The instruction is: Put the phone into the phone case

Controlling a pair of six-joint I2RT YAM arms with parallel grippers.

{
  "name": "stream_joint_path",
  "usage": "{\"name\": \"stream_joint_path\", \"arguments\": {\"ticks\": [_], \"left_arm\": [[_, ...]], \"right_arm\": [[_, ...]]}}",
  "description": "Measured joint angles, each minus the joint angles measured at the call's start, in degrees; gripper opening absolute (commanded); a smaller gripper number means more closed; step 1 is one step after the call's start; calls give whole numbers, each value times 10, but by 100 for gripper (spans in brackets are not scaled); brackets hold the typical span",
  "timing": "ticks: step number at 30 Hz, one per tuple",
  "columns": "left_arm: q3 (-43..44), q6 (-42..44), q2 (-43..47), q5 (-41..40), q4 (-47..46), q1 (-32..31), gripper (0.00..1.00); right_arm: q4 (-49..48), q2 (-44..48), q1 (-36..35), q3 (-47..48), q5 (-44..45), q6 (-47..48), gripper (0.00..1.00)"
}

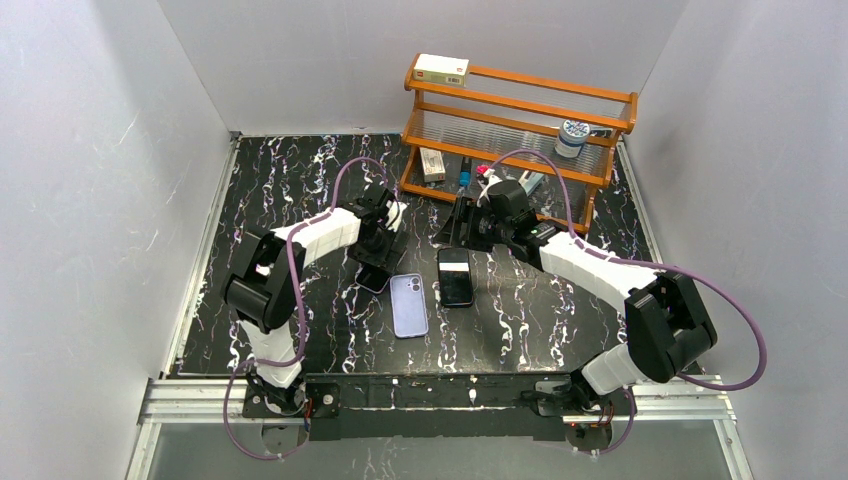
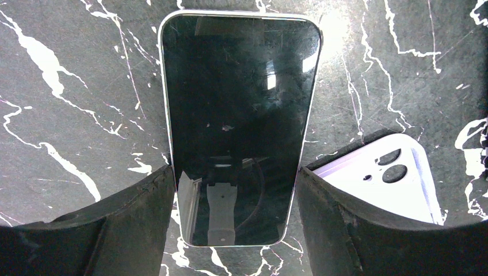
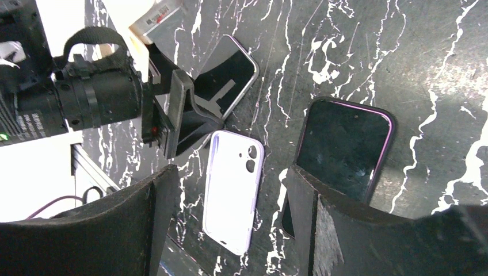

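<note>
The phone [image 2: 239, 115], black glass with a silver rim, lies face up on the marble table. My left gripper [image 2: 235, 172] straddles its near end, and both pads press its long edges. From above, the left gripper [image 1: 378, 260] covers most of the phone [image 1: 373, 284]. The phone case [image 1: 408, 305], pale lavender with its camera holes showing, lies flat just right of the phone; one corner of the phone case [image 2: 382, 178] shows past my right finger. My right gripper [image 3: 231, 172] hovers open, high above the table, with nothing between its fingers.
A second phone [image 1: 456, 277] with a dark purple rim lies face up just right of the case, partly behind my right finger [image 3: 322, 224]. An orange wooden rack [image 1: 540, 100] with small items stands at the back right. Grey walls close in three sides.
</note>
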State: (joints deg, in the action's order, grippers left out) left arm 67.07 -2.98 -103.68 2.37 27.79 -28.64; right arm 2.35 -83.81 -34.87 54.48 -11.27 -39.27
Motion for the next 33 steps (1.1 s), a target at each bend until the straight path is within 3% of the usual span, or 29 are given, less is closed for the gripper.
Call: {"name": "stream_joint_path", "arguments": {"ticks": [12, 33], "left_arm": [[-39, -1, 30, 27, -35, -2, 36], [-119, 0, 111, 43, -105, -4, 34]], "right_arm": [[-20, -23, 30, 12, -44, -38, 75], [92, -357, 52, 287, -243, -2, 65]]}}
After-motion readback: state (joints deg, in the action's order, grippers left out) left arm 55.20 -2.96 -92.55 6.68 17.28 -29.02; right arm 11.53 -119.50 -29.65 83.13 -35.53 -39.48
